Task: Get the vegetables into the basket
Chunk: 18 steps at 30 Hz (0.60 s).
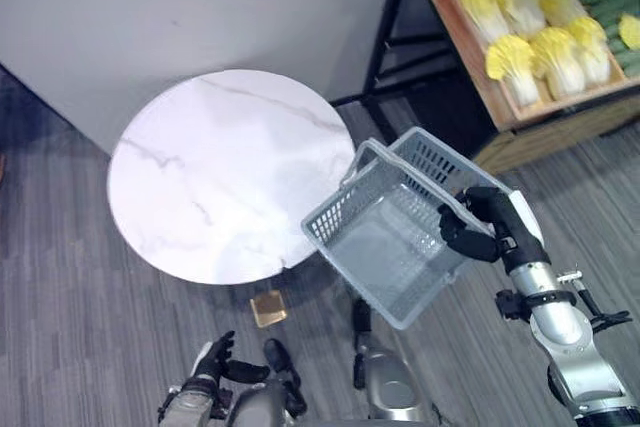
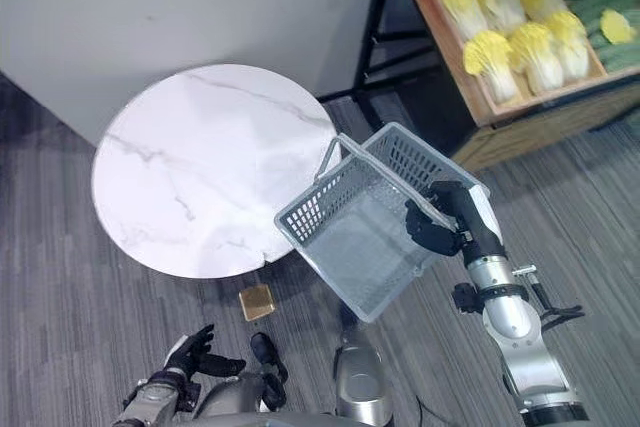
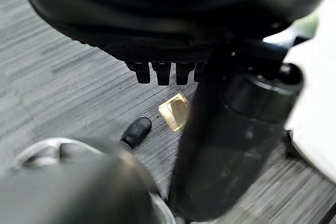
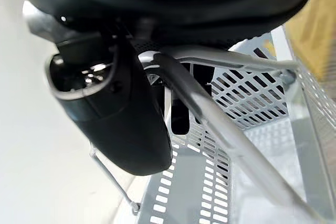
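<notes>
Beside the round tabletop (image 1: 225,172), off its right edge, the right robot hand (image 1: 478,227) curls round the handle of the tilted grey basket (image 1: 385,237). Cabbages (image 1: 545,42) lie on the wooden shelf (image 1: 480,72). Left robot hand (image 1: 212,359) hangs low, fingers relaxed.

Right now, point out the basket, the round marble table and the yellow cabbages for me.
basket (image 1: 385,247), left eye view, on its bare floor.
round marble table (image 1: 215,182), left eye view, on the bare top.
yellow cabbages (image 1: 512,59), left eye view, on one cabbage's yellow leaves.
</notes>
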Motion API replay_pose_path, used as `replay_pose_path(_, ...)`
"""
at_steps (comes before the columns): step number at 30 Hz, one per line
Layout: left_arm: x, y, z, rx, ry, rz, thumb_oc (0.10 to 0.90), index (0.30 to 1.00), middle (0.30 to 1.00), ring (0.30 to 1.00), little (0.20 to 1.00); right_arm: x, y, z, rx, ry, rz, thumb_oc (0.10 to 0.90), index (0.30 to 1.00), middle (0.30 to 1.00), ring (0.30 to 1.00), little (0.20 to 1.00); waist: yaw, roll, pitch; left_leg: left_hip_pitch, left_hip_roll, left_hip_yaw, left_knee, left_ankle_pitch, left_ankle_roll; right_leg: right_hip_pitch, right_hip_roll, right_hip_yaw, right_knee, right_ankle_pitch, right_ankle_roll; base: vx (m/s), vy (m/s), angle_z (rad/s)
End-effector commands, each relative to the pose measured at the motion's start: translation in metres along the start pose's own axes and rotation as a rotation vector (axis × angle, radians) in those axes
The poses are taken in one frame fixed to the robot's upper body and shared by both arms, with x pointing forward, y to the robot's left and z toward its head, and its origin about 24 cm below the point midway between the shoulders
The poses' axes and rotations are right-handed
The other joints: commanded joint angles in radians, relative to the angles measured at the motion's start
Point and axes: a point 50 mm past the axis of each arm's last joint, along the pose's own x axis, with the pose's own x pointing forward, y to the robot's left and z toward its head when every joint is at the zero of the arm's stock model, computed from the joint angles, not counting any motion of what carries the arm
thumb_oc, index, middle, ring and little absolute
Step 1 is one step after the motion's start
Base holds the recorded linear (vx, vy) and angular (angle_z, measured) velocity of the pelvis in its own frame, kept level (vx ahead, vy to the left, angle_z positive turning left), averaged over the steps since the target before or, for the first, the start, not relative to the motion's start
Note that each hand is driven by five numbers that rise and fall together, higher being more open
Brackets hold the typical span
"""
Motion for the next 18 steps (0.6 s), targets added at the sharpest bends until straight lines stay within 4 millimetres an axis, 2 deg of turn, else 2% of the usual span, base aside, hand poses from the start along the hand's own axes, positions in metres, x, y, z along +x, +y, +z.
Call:
replay_pose_path(1,-0.007,0.019,-0.013,0.009,0.003,0.049,0.900,1.000,1.000,1.000,1.000,0.031,-0.031,0.095,0.044,-0.514,-0.137,0.400,0.300,0.300,0.300,0.300,0.090,-0.021,-0.064,0.019,0.058,0.000,0.073,-0.077,-0.105,0.122,-0.195,-0.122,0.286,-0.245,0.039,-0.11,0.012,-0.57)
replay_pose_path(2,-0.008,0.019,-0.016,0.001,0.009,0.047,0.900,1.000,1.000,1.000,1.000,0.033,-0.029,0.096,0.043,-0.515,-0.123,0.400,0.300,0.300,0.300,0.300,0.096,-0.025,-0.066,0.023,0.059,0.013,0.073,-0.076,-0.108,0.135,-0.192,-0.133,0.272,-0.246,0.039,-0.08,-0.022,-0.99)
replay_pose_path(4,-0.009,0.019,-0.021,-0.009,0.025,0.047,0.900,1.000,1.000,1.000,1.000,0.035,-0.023,0.099,0.044,-0.526,-0.094,0.400,0.300,0.300,0.300,0.300,0.111,-0.033,-0.076,0.035,0.064,0.052,0.082,-0.066,-0.121,0.173,-0.175,-0.194,0.193,-0.240,0.037,-0.01,-0.093,-1.11)
replay_pose_path(7,-0.010,0.018,-0.023,-0.006,0.036,0.038,0.900,1.000,1.000,1.000,1.000,0.032,-0.023,0.098,0.030,-0.522,-0.085,0.400,0.300,0.300,0.300,0.300,0.109,-0.029,-0.085,0.033,0.075,0.058,0.103,-0.060,-0.133,0.200,-0.152,-0.191,0.138,-0.256,0.030,0.03,-0.124,-0.47)
replay_pose_path(8,-0.009,0.016,-0.023,-0.006,0.038,0.035,0.900,1.000,1.000,1.000,1.000,0.030,-0.025,0.098,0.013,-0.527,-0.083,0.400,0.300,0.300,0.300,0.300,0.099,-0.022,-0.089,0.034,0.086,0.063,0.101,-0.041,-0.145,0.221,-0.127,-0.195,0.105,-0.271,0.021,0.02,-0.095,-0.28)
replay_pose_path(18,-0.009,0.002,-0.021,0.009,0.017,-0.012,0.900,1.000,1.000,1.000,1.000,0.020,-0.038,0.096,-0.078,-0.516,-0.100,0.400,0.300,0.300,0.300,0.300,0.060,0.022,-0.086,0.046,0.143,0.059,0.129,0.010,-0.197,0.240,-0.076,-0.174,0.097,-0.331,-0.016,0.02,-0.127,-0.07)
